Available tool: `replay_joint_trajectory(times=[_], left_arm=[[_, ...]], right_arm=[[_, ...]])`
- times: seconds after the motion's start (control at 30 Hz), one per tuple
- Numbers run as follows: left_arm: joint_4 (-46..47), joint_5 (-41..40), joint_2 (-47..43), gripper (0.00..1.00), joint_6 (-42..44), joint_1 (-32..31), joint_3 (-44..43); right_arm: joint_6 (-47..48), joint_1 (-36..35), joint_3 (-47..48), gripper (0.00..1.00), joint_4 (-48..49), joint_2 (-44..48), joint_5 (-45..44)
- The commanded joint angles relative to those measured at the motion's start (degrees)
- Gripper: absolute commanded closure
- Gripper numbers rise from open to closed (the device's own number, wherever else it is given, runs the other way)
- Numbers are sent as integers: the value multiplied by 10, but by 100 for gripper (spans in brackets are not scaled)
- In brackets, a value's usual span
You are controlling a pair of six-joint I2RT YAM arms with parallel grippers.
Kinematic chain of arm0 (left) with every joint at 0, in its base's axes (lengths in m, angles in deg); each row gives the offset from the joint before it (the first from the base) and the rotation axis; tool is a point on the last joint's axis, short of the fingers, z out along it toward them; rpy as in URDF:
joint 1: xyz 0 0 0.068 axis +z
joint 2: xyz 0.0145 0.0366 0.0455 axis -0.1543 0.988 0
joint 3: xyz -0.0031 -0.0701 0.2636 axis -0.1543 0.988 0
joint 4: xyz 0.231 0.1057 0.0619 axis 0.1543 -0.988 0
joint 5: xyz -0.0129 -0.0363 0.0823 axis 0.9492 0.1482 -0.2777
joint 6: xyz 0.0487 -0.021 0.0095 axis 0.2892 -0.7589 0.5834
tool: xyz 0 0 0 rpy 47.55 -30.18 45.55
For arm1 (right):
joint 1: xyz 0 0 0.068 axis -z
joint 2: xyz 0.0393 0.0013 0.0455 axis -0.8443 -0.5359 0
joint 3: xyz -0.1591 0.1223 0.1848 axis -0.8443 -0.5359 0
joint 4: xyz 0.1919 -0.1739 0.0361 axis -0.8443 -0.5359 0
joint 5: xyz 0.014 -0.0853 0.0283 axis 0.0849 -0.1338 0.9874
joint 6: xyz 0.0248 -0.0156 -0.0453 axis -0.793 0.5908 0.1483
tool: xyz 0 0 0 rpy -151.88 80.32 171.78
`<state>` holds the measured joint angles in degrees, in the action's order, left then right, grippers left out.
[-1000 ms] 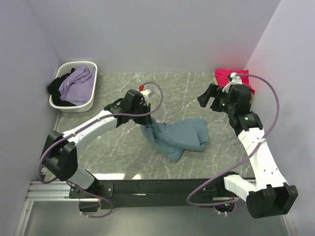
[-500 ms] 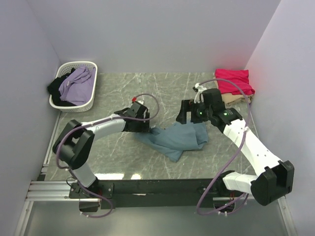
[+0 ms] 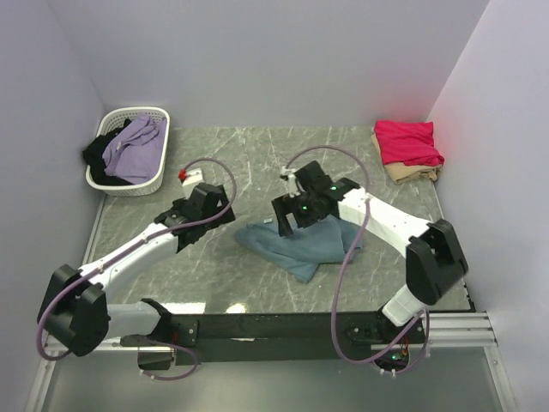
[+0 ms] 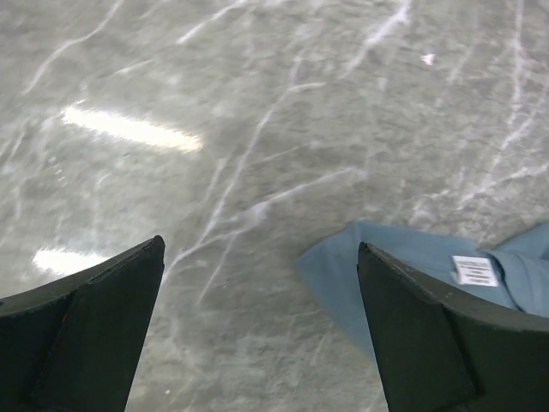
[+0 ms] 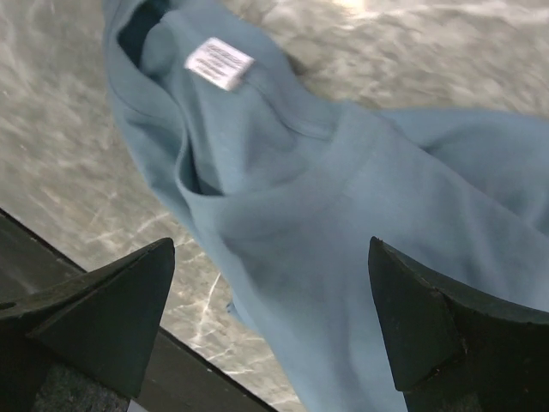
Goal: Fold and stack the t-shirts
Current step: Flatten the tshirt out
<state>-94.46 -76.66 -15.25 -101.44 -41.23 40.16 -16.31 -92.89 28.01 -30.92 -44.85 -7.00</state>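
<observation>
**Top view**
- Left arm: stretched low from the near left corner toward the middle of the table (image 3: pixel 257 146), forearm white, wrist black. The left pincer (image 3: pixel 219 215) sits just left of the cloth without touching it.
- Right arm: rises from the near right corner, bends sharply at the elbow and reaches back leftward. The right pincer (image 3: pixel 285 225) points down over the left part of the cloth.
- Teal-blue t-shirt (image 3: pixel 304 247): soft knit in a rumpled, uneven heap, lying mid-table toward the near edge.
- Crimson-pink t-shirt (image 3: pixel 407 142): a folded slab in the far right corner, lying on the beige t-shirt (image 3: pixel 413 172), which is also folded.
- Basket (image 3: pixel 159 159): white slatted plastic, oval, in the far left corner. It holds a lilac garment (image 3: pixel 133 148) and a black garment (image 3: pixel 99 156).
- Table surface: grey-green with pale marble veining.

**Left wrist view**
- The left pincer (image 4: pixel 257 330) has its two dark wedge-shaped fingers (image 4: pixel 86 335) set wide apart, with mostly bare glossy table (image 4: pixel 257 103) between them.
- A corner of the teal-blue t-shirt (image 4: pixel 386 266) lies flat beside the right-hand finger, and its white label (image 4: pixel 474 270) is showing.

**Right wrist view**
- The right pincer (image 5: pixel 274 318) is spread wide, with the fingers (image 5: pixel 455 330) straddling the teal-blue t-shirt (image 5: pixel 343 206).
- Contact with the cloth cannot be told.
- The ribbed neckline is open and the label (image 5: pixel 220 63) sits inside the collar.
- The fabric is matte with soft folds, and the veined table (image 5: pixel 51 154) shows around it.
</observation>
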Motion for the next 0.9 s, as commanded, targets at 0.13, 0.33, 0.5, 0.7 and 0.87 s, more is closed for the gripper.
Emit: replay_joint_trajectory(times=[0.13, 0.33, 0.5, 0.7, 0.87], left_arm=[[1, -33, -78, 1, -36, 36, 39], [-17, -63, -113, 1, -56, 46, 47], [-24, -88, -182, 1, -71, 56, 66], [-29, -98, -214, 0, -61, 61, 75], [-29, -90, -212, 0, -61, 64, 76]], right_arm=[[79, -94, 140, 0, -29, -104, -94], [132, -120, 190, 0, -14, -174, -99], [165, -134, 228, 0, -10, -211, -78], [188, -138, 282, 0, -18, -259, -56], [204, -147, 348, 0, -61, -304, -21]])
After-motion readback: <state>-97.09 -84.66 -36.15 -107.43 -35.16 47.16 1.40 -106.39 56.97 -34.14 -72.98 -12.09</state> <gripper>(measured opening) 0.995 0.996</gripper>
